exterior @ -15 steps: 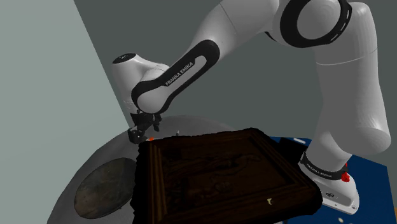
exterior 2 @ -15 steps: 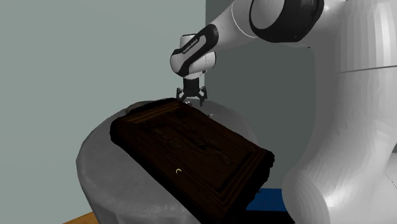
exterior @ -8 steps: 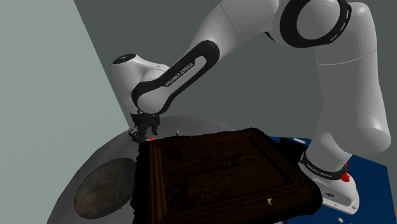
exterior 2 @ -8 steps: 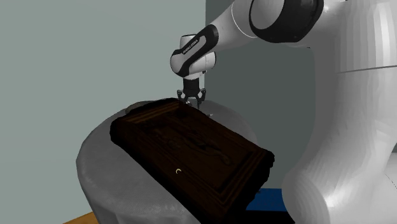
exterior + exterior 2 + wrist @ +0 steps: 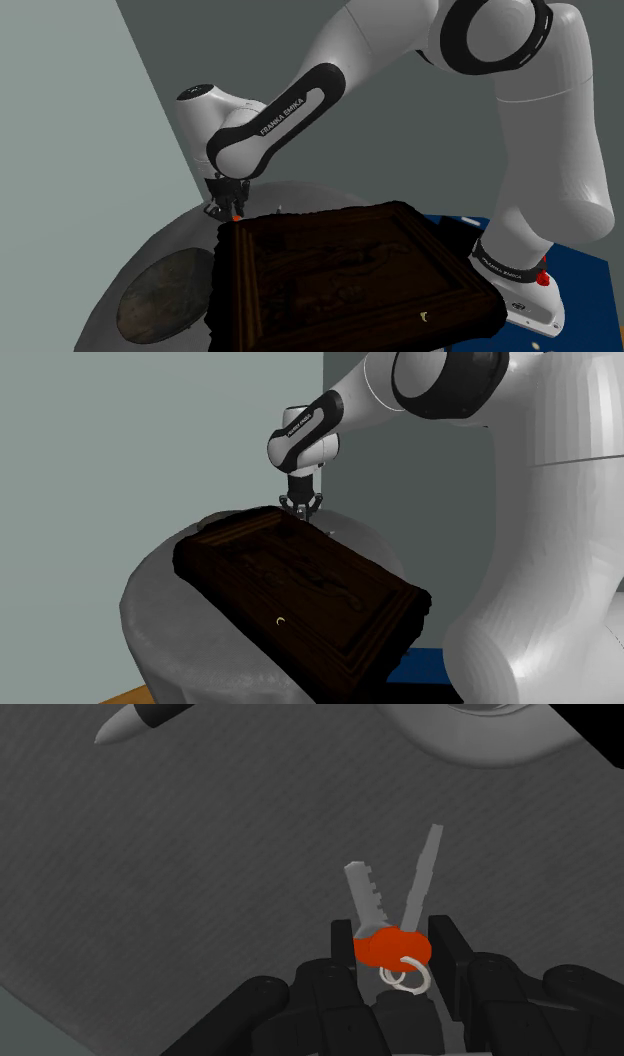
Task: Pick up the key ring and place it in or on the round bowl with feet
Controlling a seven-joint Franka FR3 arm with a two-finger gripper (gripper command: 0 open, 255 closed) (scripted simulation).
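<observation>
Two blades of the key ring fan straight out from my gripper on the grey table. My fingers pinch its red head between them. Beyond the blade tips lies the bowl, so I judge I must lift, then carry onward.

key ring: 2 keys, plain light grey, metal look, matt. Head is orange-red, smooth, plastic-like. Thin loop is pale with a slight shine.
gripper: all black, matt, no highlights.
table top: dark grey, fine ribbed grain like woven cloth, matt.
tray: very dark brown, wood look, carved relief, ragged edges, dull finish.
bowl: pale grey rim, smooth, even shading; material cannot be told.
pen-like rod: smooth grey tip, black barrel.
arm: white shell, smooth, soft gloss; dark joints are satin black.
oval patch: mottled brown-grey, tarnished look, matt.
</observation>
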